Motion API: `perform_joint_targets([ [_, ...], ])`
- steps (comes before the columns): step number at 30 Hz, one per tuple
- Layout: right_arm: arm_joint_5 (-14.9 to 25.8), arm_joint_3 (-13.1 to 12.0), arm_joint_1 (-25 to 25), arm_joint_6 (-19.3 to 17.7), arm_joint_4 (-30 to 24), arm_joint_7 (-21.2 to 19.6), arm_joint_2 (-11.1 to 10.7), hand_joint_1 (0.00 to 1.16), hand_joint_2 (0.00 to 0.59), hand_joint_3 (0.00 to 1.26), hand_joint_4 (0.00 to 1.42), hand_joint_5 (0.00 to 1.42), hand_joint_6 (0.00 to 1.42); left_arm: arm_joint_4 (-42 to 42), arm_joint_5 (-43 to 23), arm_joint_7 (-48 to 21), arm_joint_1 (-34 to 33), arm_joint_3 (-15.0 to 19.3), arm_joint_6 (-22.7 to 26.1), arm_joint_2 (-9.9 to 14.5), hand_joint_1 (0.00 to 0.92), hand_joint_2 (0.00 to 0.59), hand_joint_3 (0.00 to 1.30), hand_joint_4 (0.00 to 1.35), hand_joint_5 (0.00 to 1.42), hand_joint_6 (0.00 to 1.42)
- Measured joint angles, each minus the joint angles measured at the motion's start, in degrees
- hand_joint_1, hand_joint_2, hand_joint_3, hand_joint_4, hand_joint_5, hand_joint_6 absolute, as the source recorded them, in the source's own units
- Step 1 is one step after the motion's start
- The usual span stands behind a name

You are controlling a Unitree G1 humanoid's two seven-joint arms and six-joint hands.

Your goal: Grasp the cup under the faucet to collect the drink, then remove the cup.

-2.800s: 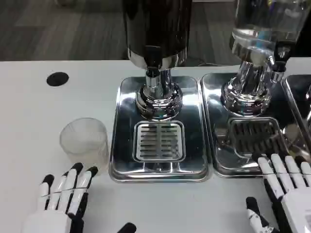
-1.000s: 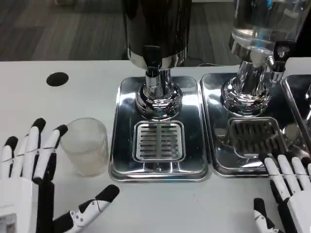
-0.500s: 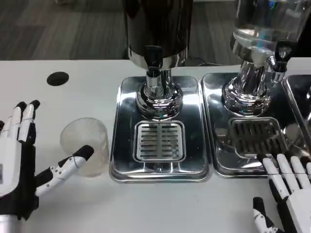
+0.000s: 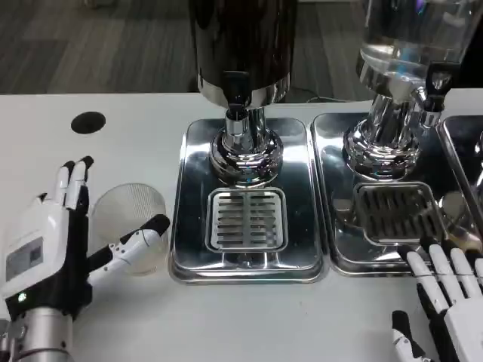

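Observation:
A clear ribbed plastic cup [image 4: 130, 219] stands upright on the white table, left of the steel drip tray [image 4: 246, 154] of the dark dispenser. The faucet [image 4: 236, 94] hangs above the tray's slotted grate [image 4: 247, 219], which has nothing on it. My left hand [image 4: 56, 253] stands on edge just left of the cup, fingers spread along its left side and thumb reaching across its front; the fingers are not closed on the cup. At the lower right my right hand [image 4: 445, 298] lies flat with its fingers apart, by the front edge of the second tray.
A second dispenser with a clear tank [image 4: 411, 34] and its own steel tray [image 4: 392, 219] stands to the right. A black round hole [image 4: 89, 122] marks the table at the far left. Bare table runs along the front.
My left hand has risen from the near edge, turned on edge and moved in around the cup, thumb now across its front. The cup and right hand have barely moved.

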Motion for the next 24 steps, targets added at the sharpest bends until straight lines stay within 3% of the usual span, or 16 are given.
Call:
perform_joint_targets([
  [8, 0.9, 0.0, 0.0, -0.2, 0.5, 0.0, 0.0, 0.17, 0.483, 0.12, 0.0, 0.0, 0.01, 2.4, 0.0, -0.5, -1.6, -1.5, 1.9, 0.0, 0.084, 0.041, 0.11, 0.01, 0.24, 0.27],
  [16, 1.7, -0.1, -0.1, -0.8, 1.2, 0.0, -0.2, 0.18, 0.478, 0.12, 0.0, 0.0, 0.02, 3.4, 0.0, -1.4, -3.0, -2.7, 3.8, -0.2, 0.155, 0.061, 0.18, 0.11, 0.41, 0.47],
  [20, 2.2, -0.3, -0.3, -1.3, 2.0, 0.0, -0.3, 0.18, 0.477, 0.13, 0.0, 0.0, 0.03, 3.5, 0.0, -1.5, -3.8, -3.1, 4.7, -0.2, 0.265, 0.092, 0.28, 0.24, 0.63, 0.84],
  [24, 2.7, -0.5, -0.5, -1.7, 2.4, 0.0, -0.3, 0.18, 0.477, 0.14, 0.0, 0.0, 0.04, 3.8, 0.0, -1.4, -4.3, -3.3, 4.9, -0.4, 0.363, 0.105, 0.45, 0.39, 0.81, 1.11],
])
